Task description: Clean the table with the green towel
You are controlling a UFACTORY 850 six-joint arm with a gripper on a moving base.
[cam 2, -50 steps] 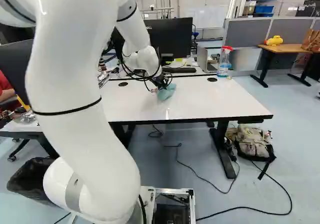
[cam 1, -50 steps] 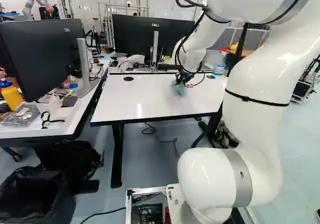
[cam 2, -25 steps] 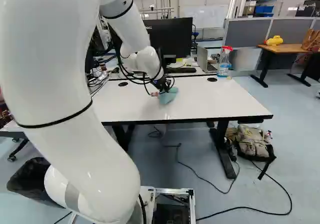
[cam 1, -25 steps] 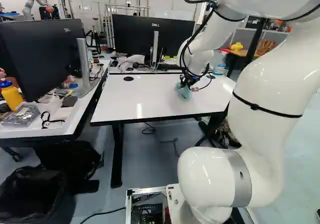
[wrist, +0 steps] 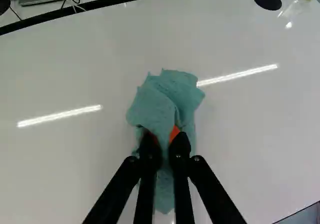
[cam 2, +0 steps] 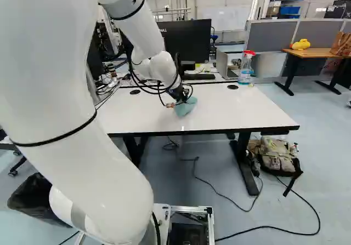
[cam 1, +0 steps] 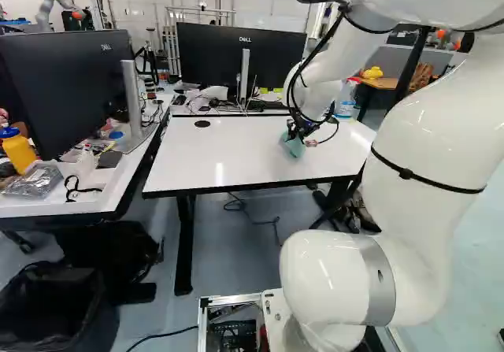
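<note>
Over the white table [cam 1: 228, 159], my gripper [cam 1: 296, 131] is at the table's right half in the left base view, low at the tabletop. The green towel [cam 2: 186, 107] hangs bunched below it in the right base view, at the table surface. In the wrist view the gripper [wrist: 165, 139] pinches the towel [wrist: 167, 96] between its orange-padded fingers. Cloth spreads ahead of the fingertips and also trails beneath them. Whether the towel's whole underside lies on the table cannot be told.
A spray bottle [cam 2: 246, 67] stands at the table's back right corner. Monitors [cam 1: 240, 62] and cables are behind the table. To the left is a cluttered desk with a yellow bottle [cam 1: 17, 150]. Another robot [cam 1: 59, 5] stands far back left. A backpack [cam 2: 277, 156] lies on the floor.
The arm has swung and its gripper has shifted a little to the right across the table, carrying the towel with it. The base has stayed in place.
</note>
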